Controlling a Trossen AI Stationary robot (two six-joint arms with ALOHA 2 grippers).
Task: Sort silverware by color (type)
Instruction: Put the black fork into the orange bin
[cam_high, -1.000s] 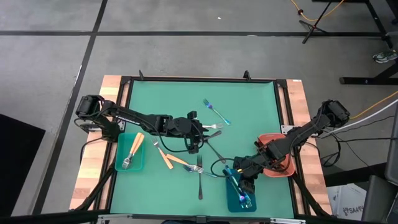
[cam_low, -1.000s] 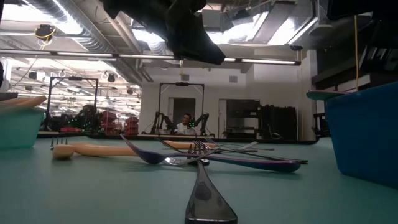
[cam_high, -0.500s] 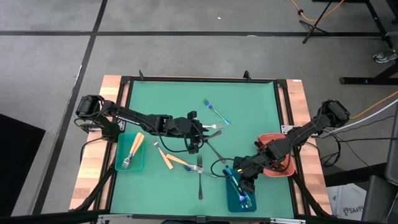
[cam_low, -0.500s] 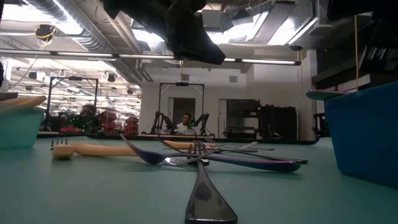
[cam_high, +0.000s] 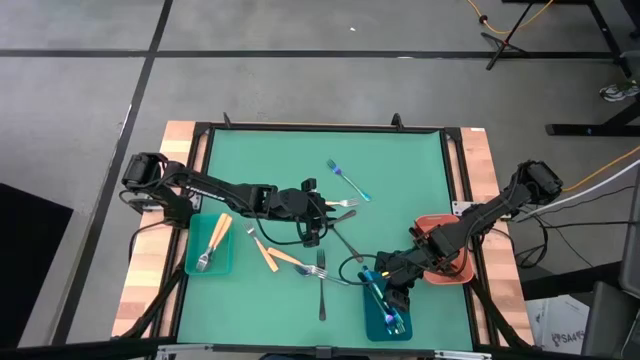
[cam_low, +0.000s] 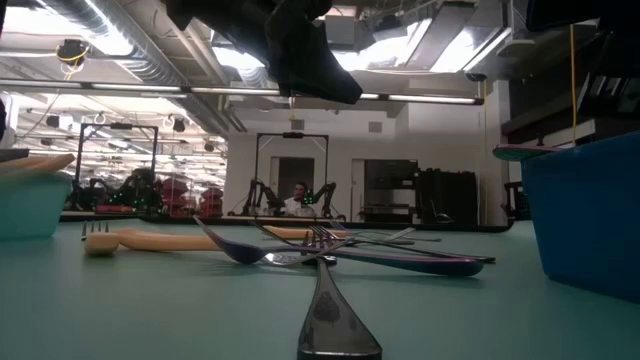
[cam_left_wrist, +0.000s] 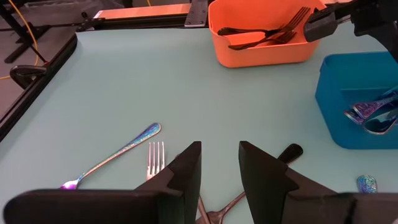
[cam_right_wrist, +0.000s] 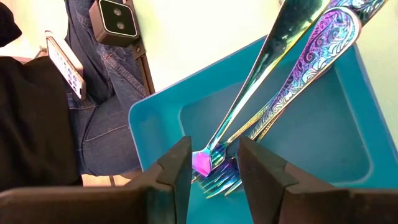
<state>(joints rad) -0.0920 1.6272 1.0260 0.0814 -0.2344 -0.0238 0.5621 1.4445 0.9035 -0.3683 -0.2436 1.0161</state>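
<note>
High view: left gripper (cam_high: 314, 232) over mid-table silverware pile (cam_high: 330, 245); right gripper (cam_high: 392, 296) over blue tray (cam_high: 371, 325). Left wrist view: jaws parted, empty, silver fork (cam_left_wrist: 154, 158) just ahead. Right wrist view: jaws parted, empty, iridescent forks (cam_right_wrist: 267, 99) in the tray between them.

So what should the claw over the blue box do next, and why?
Probably lift straight up. The right claw is open above the blue tray, and the rainbow forks already lie inside, with nothing between its fingers. More silverware waits loose on the green mat, beside the open left claw.
</note>
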